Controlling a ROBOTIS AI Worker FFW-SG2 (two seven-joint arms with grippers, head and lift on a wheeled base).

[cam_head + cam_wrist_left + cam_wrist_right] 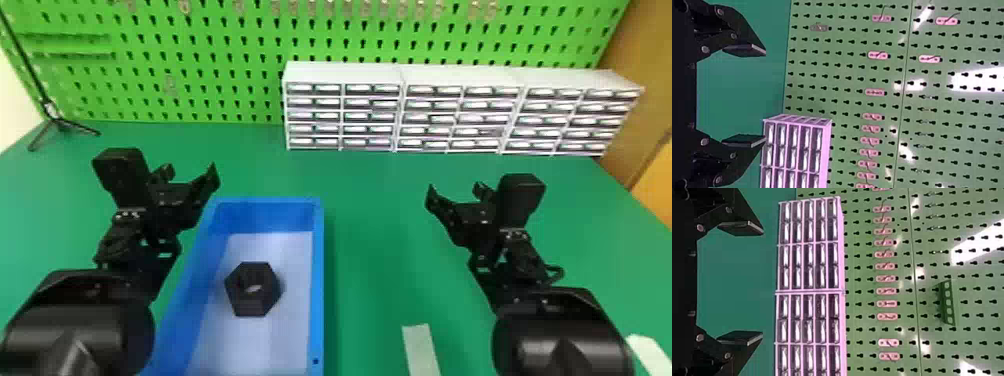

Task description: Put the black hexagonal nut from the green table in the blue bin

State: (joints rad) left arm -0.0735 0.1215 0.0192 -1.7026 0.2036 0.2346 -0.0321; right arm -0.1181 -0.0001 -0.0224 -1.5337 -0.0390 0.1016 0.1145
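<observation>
The black hexagonal nut [253, 304] lies inside the blue bin [317, 280] on the green surface [380, 230]. The left end effector [191, 172] hangs near the bin's far left corner, fingers spread; the right end effector [455, 191], also spread, is well apart to the bin's right.

In the head view, the left arm [80, 320] is angled from eight o'clock toward one, the right arm [560, 330] from four toward eleven; the left gripper [190, 174] is seen at nine, the right gripper [455, 189] at three, fingers [746, 50] spread on both.
</observation>
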